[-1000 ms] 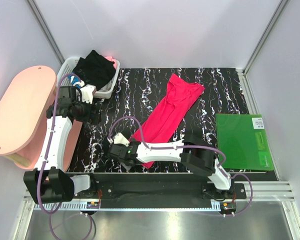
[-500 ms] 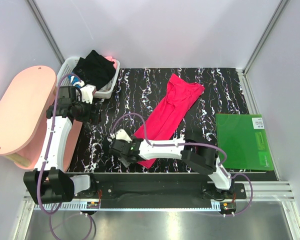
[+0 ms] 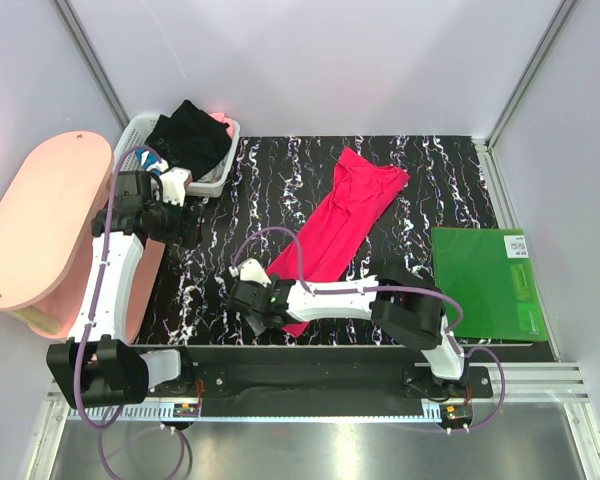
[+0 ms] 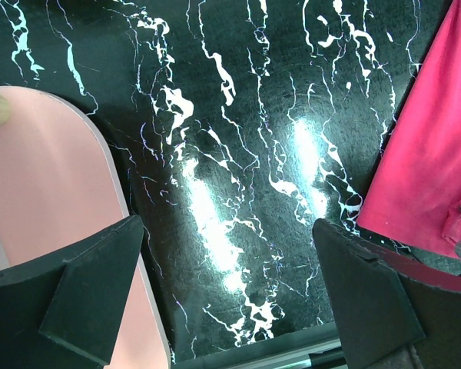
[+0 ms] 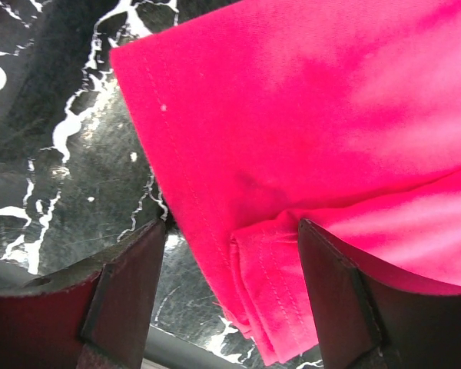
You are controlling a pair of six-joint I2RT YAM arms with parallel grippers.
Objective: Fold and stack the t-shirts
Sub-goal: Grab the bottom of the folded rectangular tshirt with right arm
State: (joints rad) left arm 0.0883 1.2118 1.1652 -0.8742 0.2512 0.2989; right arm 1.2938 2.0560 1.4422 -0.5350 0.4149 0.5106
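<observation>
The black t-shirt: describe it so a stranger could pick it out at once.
Start at the black marbled table and go to its far left corner, where a white slotted basket sits. The black t-shirt is the crumpled dark heap spilling over its rim, unlike the red t-shirt laid out mid-table.
</observation>
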